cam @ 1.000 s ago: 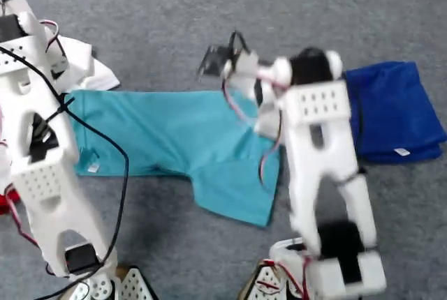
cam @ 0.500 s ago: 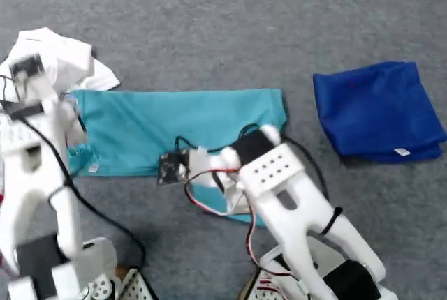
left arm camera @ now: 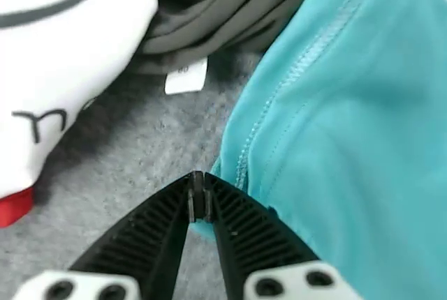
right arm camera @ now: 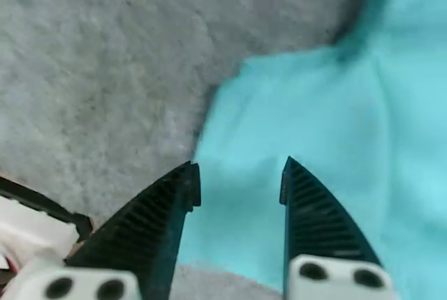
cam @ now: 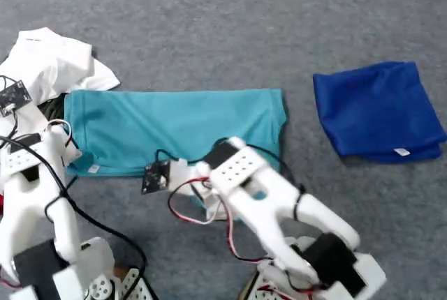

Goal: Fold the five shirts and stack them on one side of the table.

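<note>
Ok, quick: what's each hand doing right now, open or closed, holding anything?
Left hand: closed, apparently pinching the edge of the teal shirt.
Right hand: open, empty, over the same shirt.

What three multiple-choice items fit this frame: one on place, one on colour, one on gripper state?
1. In the high view, where does the folded blue shirt lie?
A. On the right side of the table
B. Under a white shirt
C. On top of the spread shirt

2. What colour is the shirt spread out at mid-table?
A. Red
B. Teal
C. Yellow

3. How do the jaws of the right gripper stand?
A. Shut on the blue shirt
B. Shut on a white shirt
C. Open over the teal shirt

Answers:
1. A: the high view shows it alone on the table's right side, apart from the other cloth.
2. B: the flat shirt is teal in the high view and both wrist views.
3. C: the right wrist view shows a clear gap between the jaws, with teal cloth below.
</note>
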Robot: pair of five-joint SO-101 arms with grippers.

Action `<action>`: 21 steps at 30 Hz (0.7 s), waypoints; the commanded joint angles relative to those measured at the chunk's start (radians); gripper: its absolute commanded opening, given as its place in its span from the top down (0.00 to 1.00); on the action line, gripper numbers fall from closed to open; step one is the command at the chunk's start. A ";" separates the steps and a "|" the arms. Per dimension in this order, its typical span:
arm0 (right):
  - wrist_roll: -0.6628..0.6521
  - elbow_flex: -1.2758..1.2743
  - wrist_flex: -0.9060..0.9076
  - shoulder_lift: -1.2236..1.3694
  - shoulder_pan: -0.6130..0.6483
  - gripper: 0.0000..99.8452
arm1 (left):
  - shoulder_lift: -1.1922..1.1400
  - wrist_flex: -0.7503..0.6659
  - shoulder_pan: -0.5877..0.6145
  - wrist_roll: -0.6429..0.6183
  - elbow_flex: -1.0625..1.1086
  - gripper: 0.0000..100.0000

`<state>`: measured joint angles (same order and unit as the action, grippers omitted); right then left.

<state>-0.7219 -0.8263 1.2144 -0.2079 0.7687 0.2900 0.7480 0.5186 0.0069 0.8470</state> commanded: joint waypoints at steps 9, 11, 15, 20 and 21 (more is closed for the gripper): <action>0.023 0.004 -0.130 0.189 0.030 0.80 | -0.225 -0.003 0.048 -0.015 -0.207 0.98; 0.025 0.019 -0.127 0.213 0.028 0.80 | -0.229 -0.003 0.046 -0.015 -0.210 0.98; 0.025 0.041 -0.110 0.245 0.028 0.80 | -0.229 -0.003 0.054 -0.015 -0.210 0.98; 0.031 0.104 -0.061 0.334 0.028 0.86 | -0.228 -0.003 0.055 -0.015 -0.210 0.98; 0.043 0.127 -0.049 0.358 0.028 0.89 | -0.228 -0.003 0.055 -0.015 -0.210 0.98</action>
<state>-0.7020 -0.7250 1.1500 0.0437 0.7871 0.0552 0.7480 0.5646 -0.0023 0.6782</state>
